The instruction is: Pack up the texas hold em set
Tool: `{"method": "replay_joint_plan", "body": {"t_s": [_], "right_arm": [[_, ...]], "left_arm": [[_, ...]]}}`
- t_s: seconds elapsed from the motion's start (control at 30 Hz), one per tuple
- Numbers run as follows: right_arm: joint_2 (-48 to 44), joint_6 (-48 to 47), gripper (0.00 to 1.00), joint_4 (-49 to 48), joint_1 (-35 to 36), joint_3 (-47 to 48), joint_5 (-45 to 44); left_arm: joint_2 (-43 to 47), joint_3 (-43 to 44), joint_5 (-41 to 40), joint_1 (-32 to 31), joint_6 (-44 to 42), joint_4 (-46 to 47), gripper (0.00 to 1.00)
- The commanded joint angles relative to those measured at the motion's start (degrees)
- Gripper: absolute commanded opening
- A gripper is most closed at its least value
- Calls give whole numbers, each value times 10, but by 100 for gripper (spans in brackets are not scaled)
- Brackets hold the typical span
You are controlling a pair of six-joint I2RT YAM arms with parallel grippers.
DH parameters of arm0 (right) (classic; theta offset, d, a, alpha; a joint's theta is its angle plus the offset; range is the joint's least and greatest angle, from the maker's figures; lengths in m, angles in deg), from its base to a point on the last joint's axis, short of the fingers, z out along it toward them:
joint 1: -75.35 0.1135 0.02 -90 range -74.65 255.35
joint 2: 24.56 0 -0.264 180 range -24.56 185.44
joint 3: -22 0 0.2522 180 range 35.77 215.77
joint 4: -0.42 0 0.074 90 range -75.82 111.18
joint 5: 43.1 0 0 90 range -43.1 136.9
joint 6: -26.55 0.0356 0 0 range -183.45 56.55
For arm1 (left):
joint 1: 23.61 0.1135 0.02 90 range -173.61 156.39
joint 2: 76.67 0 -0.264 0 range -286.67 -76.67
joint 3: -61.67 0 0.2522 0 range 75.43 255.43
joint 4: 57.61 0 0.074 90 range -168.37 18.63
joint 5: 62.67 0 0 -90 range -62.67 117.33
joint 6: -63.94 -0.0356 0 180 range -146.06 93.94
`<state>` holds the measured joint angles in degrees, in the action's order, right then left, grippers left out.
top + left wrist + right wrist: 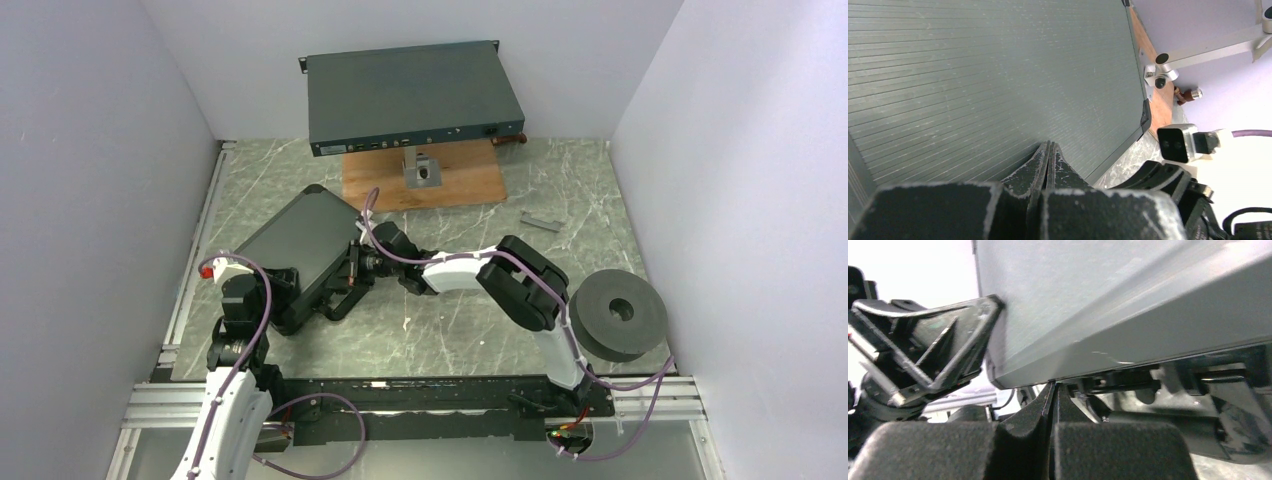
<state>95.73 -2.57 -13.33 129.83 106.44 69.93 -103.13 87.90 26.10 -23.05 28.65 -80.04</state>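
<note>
L pincer closed, empty, tips against the ribbed lid of the case. R pincer also closed, empty, tips at the case's front edge by the catches. Case sits left-centre of the overhead frame on the counter, lid down; no chips or dice seen loose. Prob. last step: securing lid. Next needs firm push on catches w/ case braced. Long axis approx. lower left to upper right, front edge facing lower right.
</note>
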Motion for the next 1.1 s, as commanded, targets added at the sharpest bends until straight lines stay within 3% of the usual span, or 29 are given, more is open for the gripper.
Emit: {"method": "replay_joint_plan", "body": {"t_s": [0.0,0.17,0.33,0.63,1.07], "right_arm": [[-77,-31,0,-84,0,25,0],[-130,-42,0,-77,0,-50,-58],[-151,-27,0,27,0,-92,-137],[-110,19,0,145,8,-57,-179],[-51,35,0,159,22,32,-188]], "left_arm": [[-28,-44,0,1,-39,-171,0],[-27,-45,0,1,-39,-171,0],[-26,-45,0,1,-38,-172,0],[-21,-46,-2,1,-36,-174,0],[-12,-47,-8,1,-31,-178,0]]}}
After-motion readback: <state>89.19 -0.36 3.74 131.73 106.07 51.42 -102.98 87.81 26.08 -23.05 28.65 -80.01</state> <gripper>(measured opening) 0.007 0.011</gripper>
